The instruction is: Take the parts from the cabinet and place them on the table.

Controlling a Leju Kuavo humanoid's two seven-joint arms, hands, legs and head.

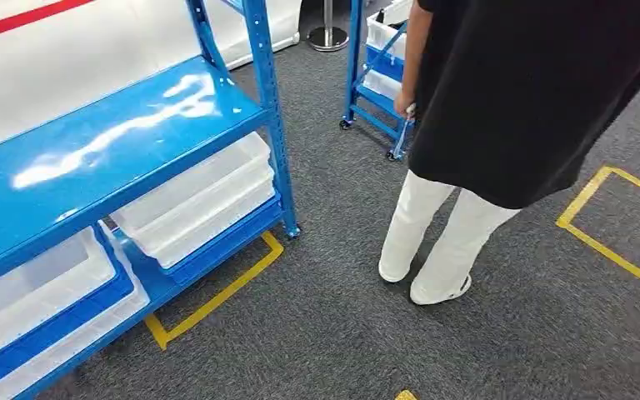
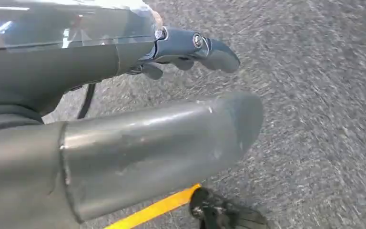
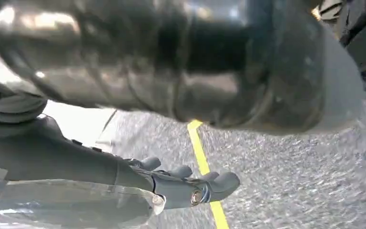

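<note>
Cut-off figures, cropped shelving and blurred wrist views

The person (image 1: 500,100) is cut off above the torso by the head view's top edge; the blue cabinet (image 1: 117,142) runs out at the left and bottom edges, and its white bins (image 1: 196,200) sit half hidden under the shelf, contents untold. Behind the person, a blue cart (image 1: 379,83) is mostly covered. Carpet (image 2: 324,95) blurs behind the left hand (image 2: 171,95), and the right thumb is smeared.
</note>
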